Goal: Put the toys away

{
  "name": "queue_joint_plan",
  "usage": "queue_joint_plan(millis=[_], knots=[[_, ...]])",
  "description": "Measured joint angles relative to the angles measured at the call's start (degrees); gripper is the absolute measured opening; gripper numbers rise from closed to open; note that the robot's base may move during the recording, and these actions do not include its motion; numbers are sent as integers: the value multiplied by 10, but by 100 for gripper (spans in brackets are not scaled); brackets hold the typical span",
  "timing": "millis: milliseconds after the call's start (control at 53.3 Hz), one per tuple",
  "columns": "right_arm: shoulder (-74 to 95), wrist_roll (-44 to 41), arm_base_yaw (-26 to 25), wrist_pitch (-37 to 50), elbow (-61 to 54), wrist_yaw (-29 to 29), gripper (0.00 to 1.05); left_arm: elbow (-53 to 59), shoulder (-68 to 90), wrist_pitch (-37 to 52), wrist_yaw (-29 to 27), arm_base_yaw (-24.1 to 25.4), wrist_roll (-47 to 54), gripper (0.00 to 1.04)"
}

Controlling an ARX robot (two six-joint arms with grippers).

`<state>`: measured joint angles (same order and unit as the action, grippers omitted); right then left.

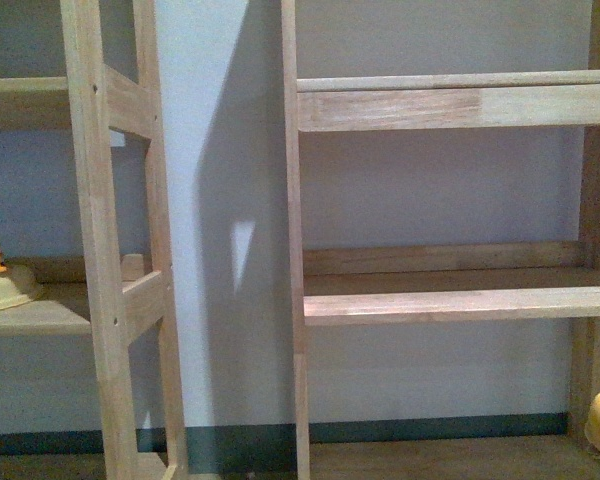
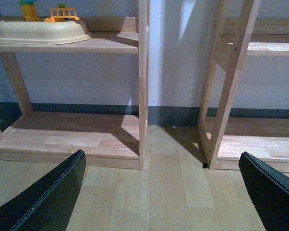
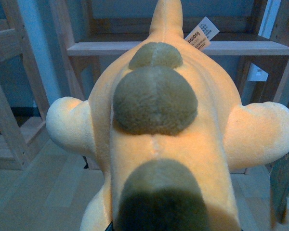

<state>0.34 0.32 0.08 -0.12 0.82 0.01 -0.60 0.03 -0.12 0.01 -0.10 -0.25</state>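
Right up against the right gripper, the plush [image 3: 156, 144] fills that wrist view, and it peeks in at the low right edge of the front view too. It's fuzzy orange-yellow fabric, rounded and lumpy, with a row of olive bumps [image 3: 155, 98] down its middle and two stubby limbs [image 3: 70, 122] sticking out either side. The right gripper's fingers are hidden under the toy. It is riding clear of the floor, though, so I'd call them clamped on the body. This one should handle light and squashy: no risk of breakage, but it will give and sag, and the pile may slide in the grip. The thick middle of the body is the place to pinch, not a limb or the paper tag [image 3: 201, 34] flapping at the far end. Ahead of the toy stands a pale wooden shelf [image 3: 183, 47], with flat boards, square posts and a smooth grain. Over on the other side, the left gripper [image 2: 161, 161] hangs with its black fingers [image 2: 48, 197] wide apart and nothing between them, over a light plank floor [image 2: 168, 216]. Beyond them sits a cream plastic tray [image 2: 41, 32] on a shelf.
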Motion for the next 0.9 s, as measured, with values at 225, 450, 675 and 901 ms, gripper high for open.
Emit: queue_joint_plan(millis=[225,450,675,901], knots=[[0,0,0,0,0,0,7,0,0,0,0,0,0,98],[0,0,0,0,0,0,7,0,0,0,0,0,0,98],[0,0,0,0,0,0,7,0,0,0,0,0,0,98],[0,0,0,0,0,0,7,0,0,0,0,0,0,98]])
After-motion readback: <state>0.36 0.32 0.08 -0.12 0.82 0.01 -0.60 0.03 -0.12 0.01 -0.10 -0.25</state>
